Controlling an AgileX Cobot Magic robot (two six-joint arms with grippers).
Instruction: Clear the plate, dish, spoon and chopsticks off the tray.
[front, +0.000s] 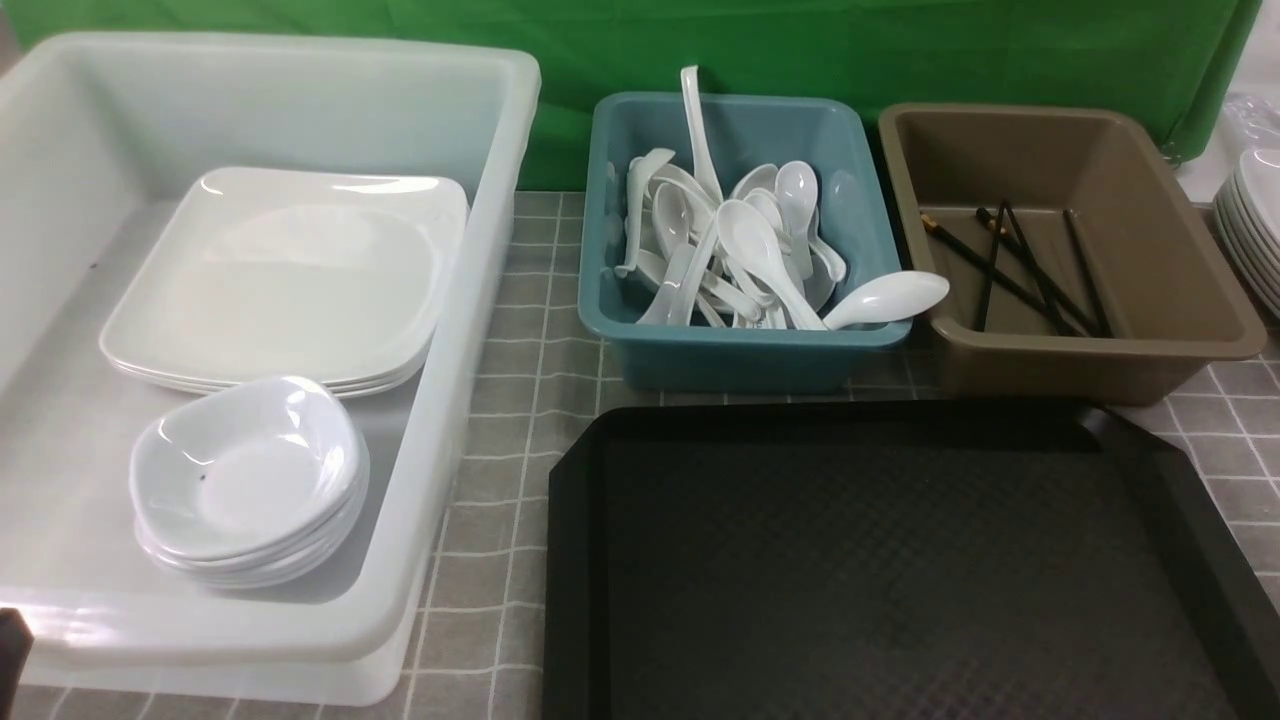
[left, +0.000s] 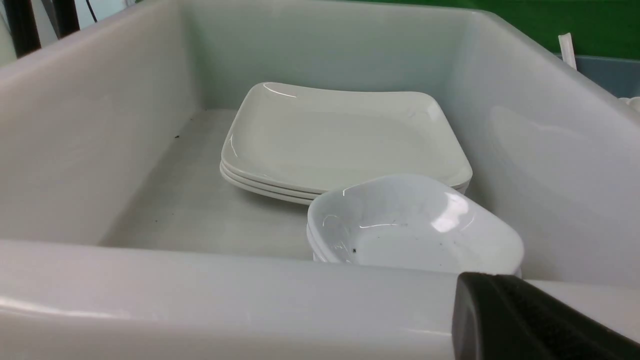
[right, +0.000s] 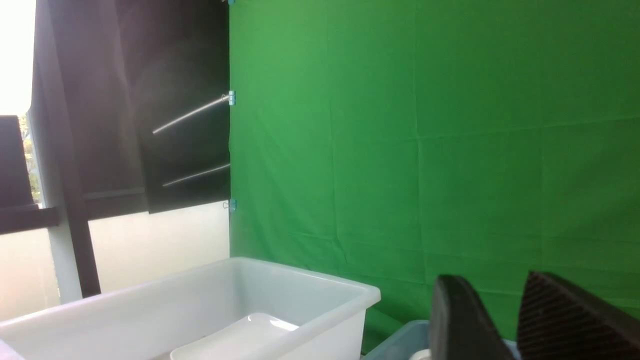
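In your front view the tray (front: 900, 560) lies bare on the bench (front: 520, 330), the plate (front: 290, 280) stacked in the white tub (front: 470, 330) beside it.

Your left wrist view shows that plate beyond the left tool (left: 525, 320), its jaws pressed together.

Your right wrist view shows the right tool (right: 515, 320) slightly parted, gripping nothing.

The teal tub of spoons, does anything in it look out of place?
Yes. One spoon lies across the teal tub's front right rim, its bowl hanging outside toward the brown tub. Another spoon stands nearly upright, handle above the back rim.
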